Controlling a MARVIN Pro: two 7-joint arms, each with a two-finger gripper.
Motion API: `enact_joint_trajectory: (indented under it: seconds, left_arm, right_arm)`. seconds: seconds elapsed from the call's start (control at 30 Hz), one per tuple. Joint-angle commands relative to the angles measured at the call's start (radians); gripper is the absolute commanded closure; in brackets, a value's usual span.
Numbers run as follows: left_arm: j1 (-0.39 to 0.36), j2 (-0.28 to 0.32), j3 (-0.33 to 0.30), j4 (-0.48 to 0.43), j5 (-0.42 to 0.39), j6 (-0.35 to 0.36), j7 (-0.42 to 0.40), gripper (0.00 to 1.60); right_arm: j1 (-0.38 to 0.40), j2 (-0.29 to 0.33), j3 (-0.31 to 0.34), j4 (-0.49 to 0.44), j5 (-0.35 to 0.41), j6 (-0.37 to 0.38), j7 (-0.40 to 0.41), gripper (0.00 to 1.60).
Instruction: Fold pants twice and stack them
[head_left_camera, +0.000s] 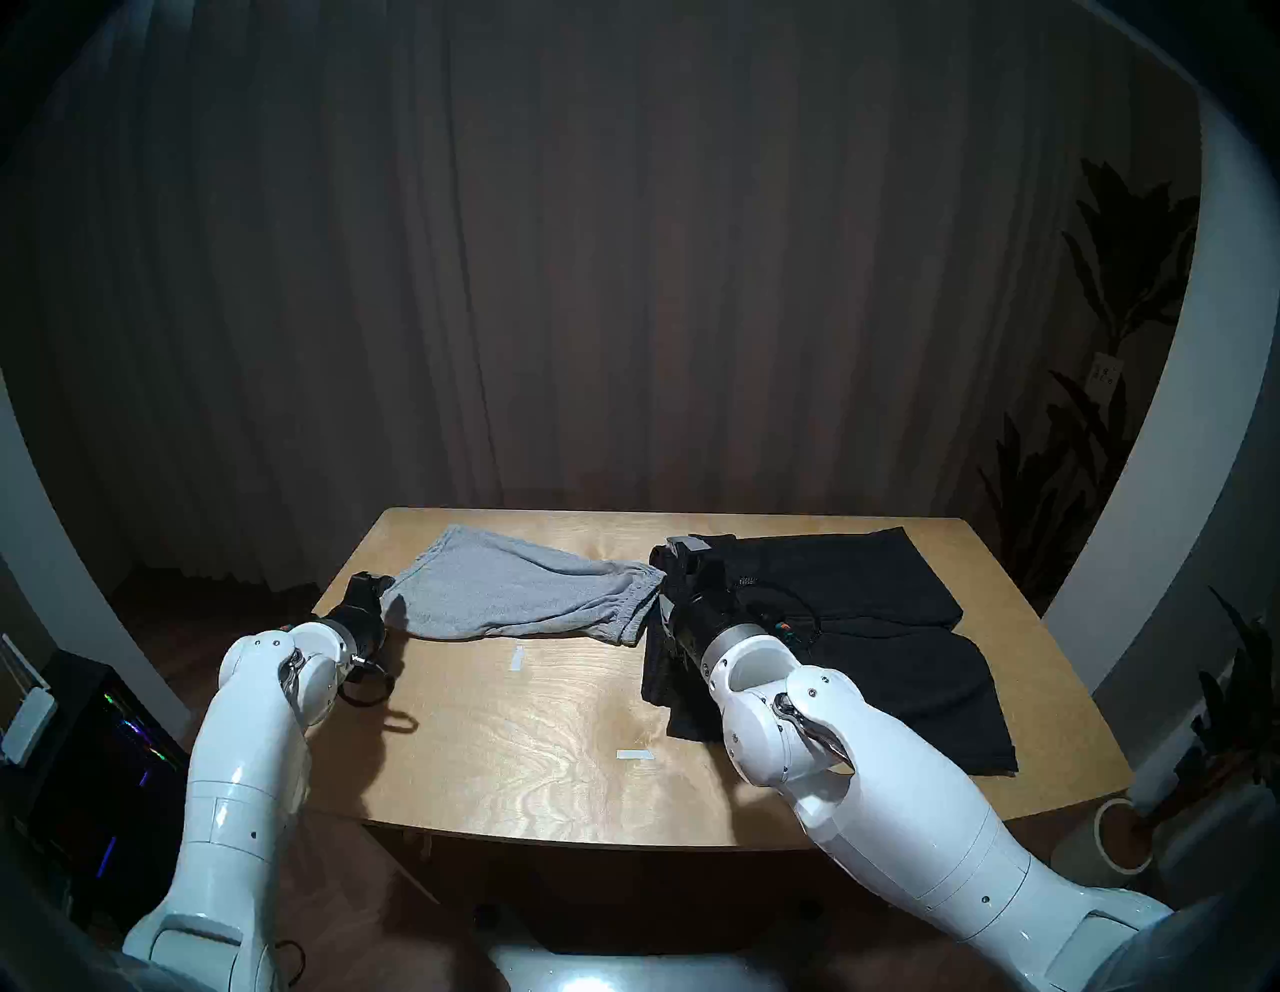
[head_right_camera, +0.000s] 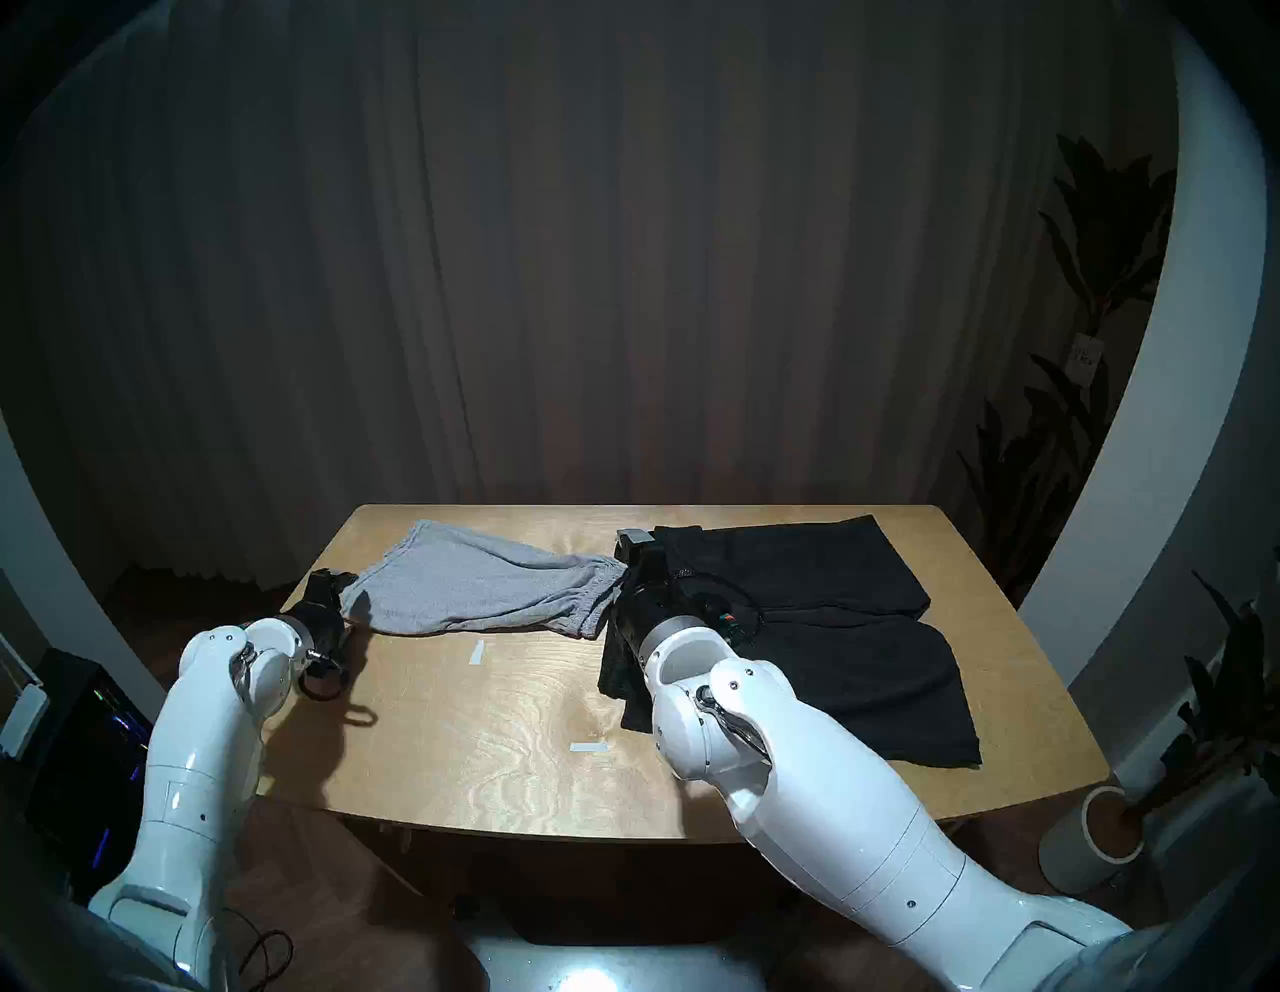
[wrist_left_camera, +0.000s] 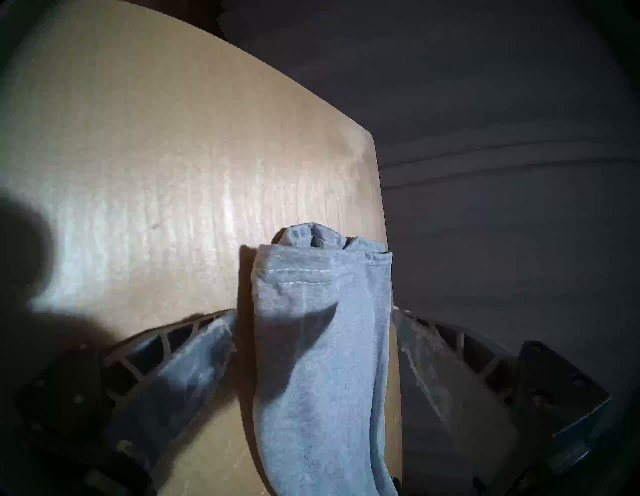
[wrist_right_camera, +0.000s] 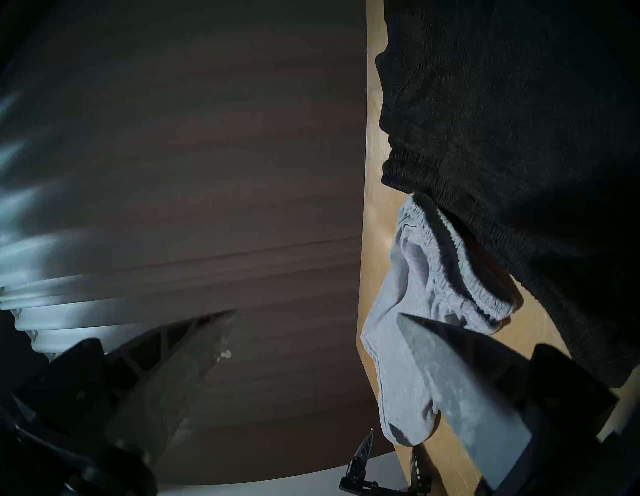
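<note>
Grey shorts (head_left_camera: 512, 589) look folded once, left of black shorts (head_left_camera: 866, 623), which lie flat, unfolded; nothing stacked. Left gripper (wrist_left_camera: 315, 311) is spread around the grey leg hem, not clamped; right gripper (wrist_right_camera: 317, 320) is spread, empty, by the grey waistband.

The left and middle of the wooden table's near half lie bare apart from two flat strips of white tape (head_left_camera: 517, 657), so a gripper could sweep there freely. The far half is crowded: the grey shorts (head_left_camera: 512, 589) spread across the left, the black shorts (head_left_camera: 873, 623) cover the right, their waistbands almost meeting with hardly a gap. The right gripper (wrist_right_camera: 317, 332) hangs spread wide over that junction, blocking it; the left gripper (wrist_left_camera: 313, 332), also spread, straddles the grey hem.
</note>
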Motion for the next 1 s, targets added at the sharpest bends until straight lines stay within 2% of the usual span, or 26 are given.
enact_joint_trajectory:
  seconds: [0.0, 0.17, 0.63, 0.67, 0.73, 0.97]
  left_arm:
    - [-0.111, 0.020, 0.051, 0.113, 0.016, 0.025, -0.003, 0.00]
    - [-0.162, 0.022, 0.091, 0.186, 0.051, 0.038, 0.006, 0.00]
    - [-0.265, 0.023, 0.182, 0.360, 0.110, 0.081, -0.044, 0.00]
    - [-0.295, 0.022, 0.193, 0.411, 0.116, 0.091, -0.064, 0.00]
    - [-0.280, 0.022, 0.194, 0.384, 0.121, 0.087, -0.062, 0.00]
    - [-0.332, 0.015, 0.247, 0.467, 0.165, 0.104, -0.104, 0.00]
  right_arm:
    - [0.003, 0.000, 0.010, -0.022, -0.001, -0.005, 0.008, 0.00]
    - [0.006, -0.002, 0.017, -0.021, -0.003, -0.008, 0.007, 0.00]
    - [0.019, -0.013, 0.018, -0.007, -0.009, -0.019, 0.005, 0.00]
    - [0.020, -0.014, 0.018, -0.005, -0.010, -0.020, 0.005, 0.00]
    - [0.022, -0.016, 0.018, -0.002, -0.011, -0.023, 0.005, 0.00]
    - [0.028, -0.022, 0.019, 0.007, -0.012, -0.031, 0.006, 0.00]
